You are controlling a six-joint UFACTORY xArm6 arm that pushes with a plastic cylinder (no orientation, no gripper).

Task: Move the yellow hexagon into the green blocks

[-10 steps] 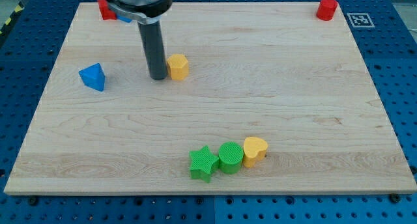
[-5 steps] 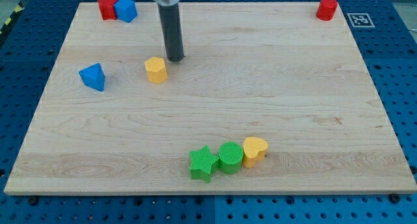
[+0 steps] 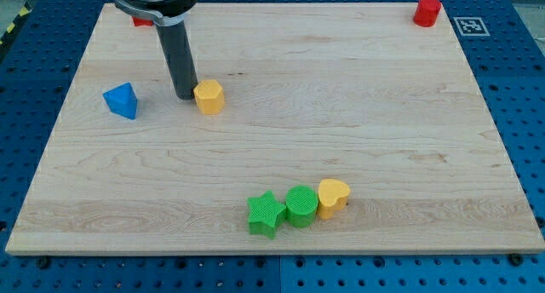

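My tip [image 3: 186, 95], a bare rod tool with nothing to spread, touches the yellow hexagon [image 3: 209, 97] from frame left; better circle above it, then push down-right toward the green star [image 3: 266, 214] and green cylinder [image 3: 301, 205]

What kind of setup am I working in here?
Likely a robotics lab bench: a wooden board on a blue perforated table, a printed marker tag, and my tip beside the yellow hexagon.

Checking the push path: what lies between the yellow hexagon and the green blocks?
Bare board in the camera view between yellow hexagon and green star, green cylinder.
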